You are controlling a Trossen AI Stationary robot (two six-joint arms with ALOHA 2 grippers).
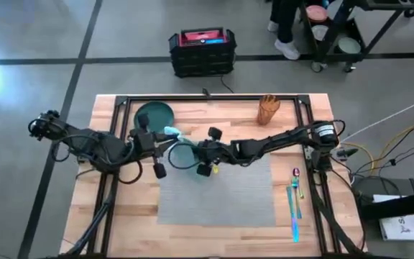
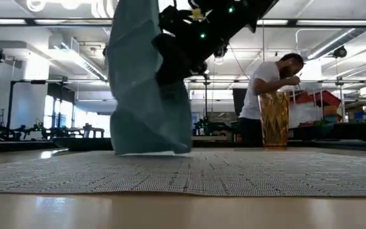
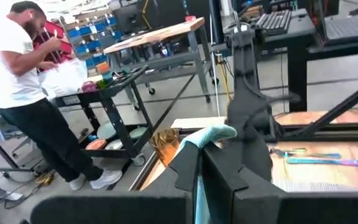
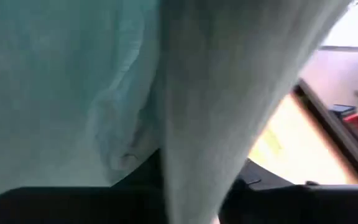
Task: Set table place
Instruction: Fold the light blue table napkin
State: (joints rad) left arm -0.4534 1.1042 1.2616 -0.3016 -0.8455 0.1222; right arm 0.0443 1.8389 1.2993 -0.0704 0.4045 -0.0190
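Teal cloth napkin (image 1: 182, 151): hangs pinched between the left pincers, lower edge touching the grey woven placemat (image 1: 221, 194) beneath them. Left gripper (image 1: 165, 134): pressed together on one upper corner. Right gripper (image 1: 198, 157): open around the cloth beside it. Dark green plate (image 1: 154, 115): behind the left gripper, on the table (image 1: 128, 208). Amber tumbler (image 1: 268, 109): well apart from both.

Placemat (image 1: 218, 188) mid-table (image 1: 121, 208), plate (image 1: 154, 114) behind-left, cup (image 1: 268, 109) behind-right, cutlery (image 1: 295, 203) right.
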